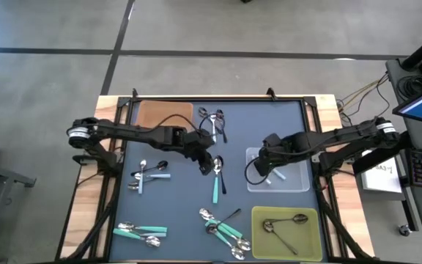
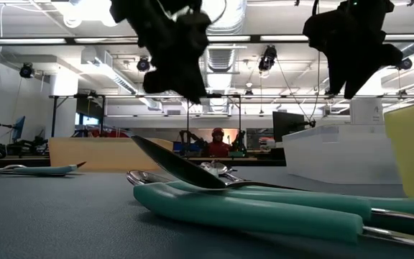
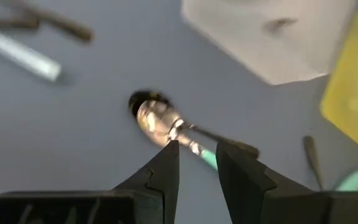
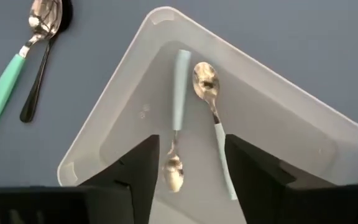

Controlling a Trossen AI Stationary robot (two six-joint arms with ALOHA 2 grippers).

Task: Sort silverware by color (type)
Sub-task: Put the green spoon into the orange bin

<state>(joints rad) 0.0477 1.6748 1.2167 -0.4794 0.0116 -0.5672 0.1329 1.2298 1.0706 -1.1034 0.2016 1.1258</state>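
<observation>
Left tool [image 3: 196, 163] hangs w/ fingers part-spread above a teal-handled spoon [image 1: 216, 183] and a dark spoon [image 1: 223, 180] lying side by side mid-desk [image 1: 189, 205], pinching nothing. Right tool [image 4: 188, 165] hovers part-spread over the clear tray [image 1: 293, 180], where two light-blue spoons [image 4: 180, 93] lie, gripping nothing. Other spoons are scattered: a dark bunch near the brown tray [image 1: 156, 114], a blue-handled cluster [image 1: 149, 174] at left, teal ones [image 1: 141, 232] along the front edge, and two dark spoons in the yellow tray [image 1: 310, 238].
</observation>
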